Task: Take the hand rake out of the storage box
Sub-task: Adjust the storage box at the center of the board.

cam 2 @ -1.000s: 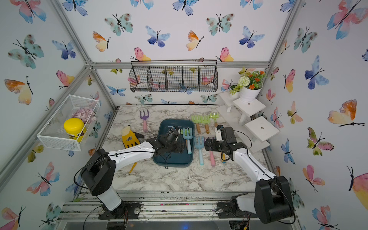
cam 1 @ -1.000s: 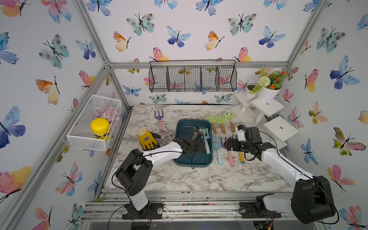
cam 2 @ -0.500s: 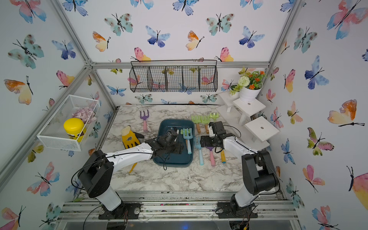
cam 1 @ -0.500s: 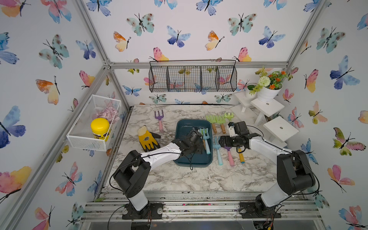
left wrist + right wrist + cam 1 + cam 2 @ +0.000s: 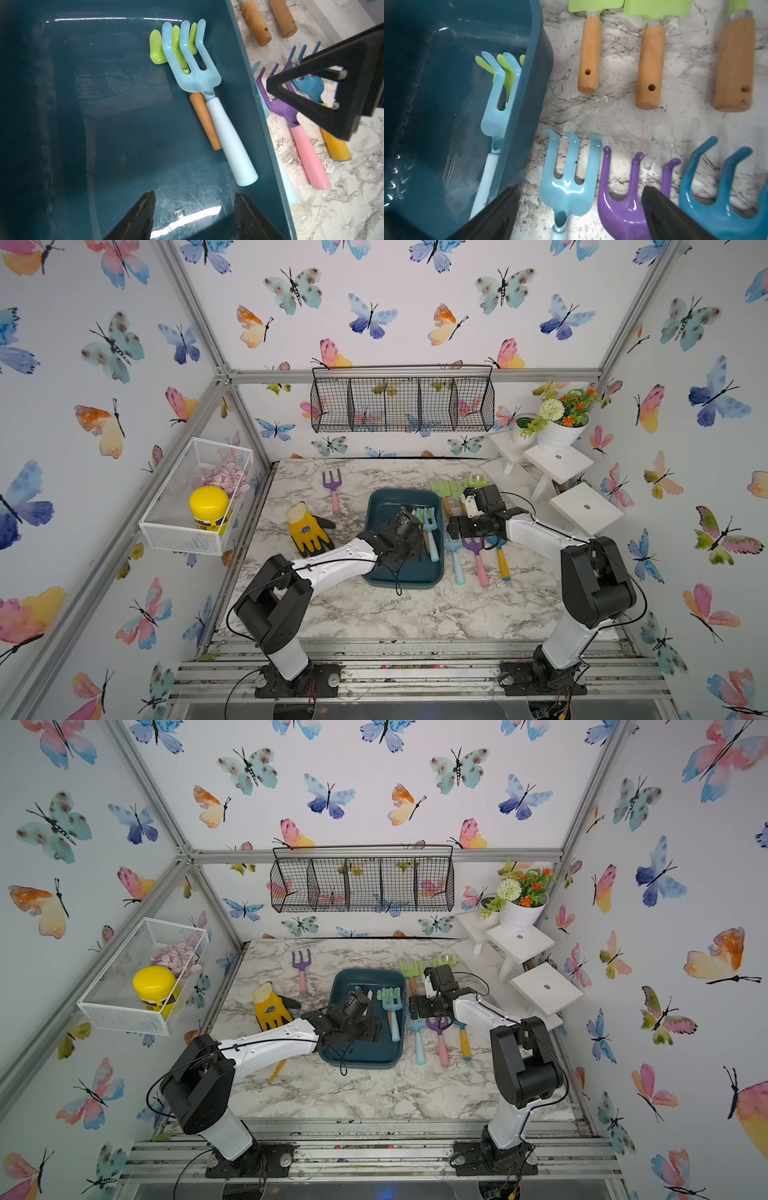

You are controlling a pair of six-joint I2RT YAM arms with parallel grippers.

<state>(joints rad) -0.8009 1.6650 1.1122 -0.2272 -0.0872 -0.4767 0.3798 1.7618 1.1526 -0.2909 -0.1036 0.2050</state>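
The hand rake point(image 5: 220, 116) lies in the storage box point(image 5: 104, 124) along its right wall, long axis front-to-back, tines pointing away from me; my left gripper point(image 5: 195, 195) and right gripper point(image 5: 580, 189) gape empty.

green rake point(image 5: 155, 48) mostly hidden beneath the pale blue rake point(image 5: 220, 120).

Blue hand rake point(image 5: 228, 135) overlaps green rake point(image 5: 155, 47) inside storage box point(image 5: 83, 124).

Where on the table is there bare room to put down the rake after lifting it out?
Widest free patch: the marble tabletop between the dark teal plastic tub and the table's front edge. Crowded: right of the tub, where pastel hand tools lie side by side.
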